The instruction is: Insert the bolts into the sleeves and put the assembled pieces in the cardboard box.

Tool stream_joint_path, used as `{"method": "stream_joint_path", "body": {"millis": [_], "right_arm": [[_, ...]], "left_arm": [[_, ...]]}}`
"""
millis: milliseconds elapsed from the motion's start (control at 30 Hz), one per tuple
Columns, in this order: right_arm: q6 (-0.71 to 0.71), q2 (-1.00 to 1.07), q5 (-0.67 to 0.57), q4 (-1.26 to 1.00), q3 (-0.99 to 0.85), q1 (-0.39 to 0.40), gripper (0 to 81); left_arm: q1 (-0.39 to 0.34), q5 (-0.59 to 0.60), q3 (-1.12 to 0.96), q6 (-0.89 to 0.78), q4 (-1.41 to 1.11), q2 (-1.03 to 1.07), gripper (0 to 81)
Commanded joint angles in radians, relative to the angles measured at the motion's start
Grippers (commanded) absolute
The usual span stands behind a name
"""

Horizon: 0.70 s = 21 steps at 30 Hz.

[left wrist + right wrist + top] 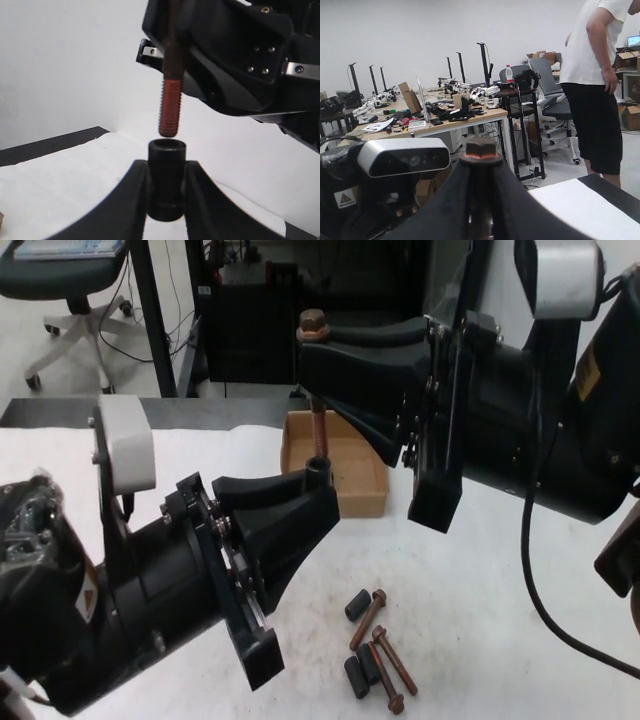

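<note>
My left gripper (316,480) is shut on a black sleeve (318,468), held upright above the white bench. In the left wrist view the sleeve (166,180) sits between the two fingers with its open mouth facing up. My right gripper (316,348) is shut on a copper-coloured bolt (316,430) just under its head, and the bolt hangs straight down. The bolt's threaded tip (169,112) hovers a small gap above the sleeve's mouth, in line with it. The bolt head (481,149) pokes out between the right fingers. The cardboard box (362,505) lies just behind the two grippers.
Loose bolts (385,655) and black sleeves (357,604) lie in a small pile on the white bench (480,620) in front of the box. An office chair (70,285) stands beyond the bench's far left. The left arm's camera (402,157) is well to the left of the right gripper.
</note>
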Motion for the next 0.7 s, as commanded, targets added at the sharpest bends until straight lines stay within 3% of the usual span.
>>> {"method": "stream_joint_path", "body": {"millis": [0, 667], "right_arm": [[-0.001, -0.005, -0.007, -0.021, -0.004, 0.000, 0.8], [-0.001, -0.005, -0.014, -0.002, -0.004, 0.000, 0.8]], "left_arm": [[-0.001, -0.008, -0.012, -0.004, -0.006, 0.011, 0.2], [-0.001, -0.008, -0.012, 0.029, -0.014, 0.015, 0.2]]}}
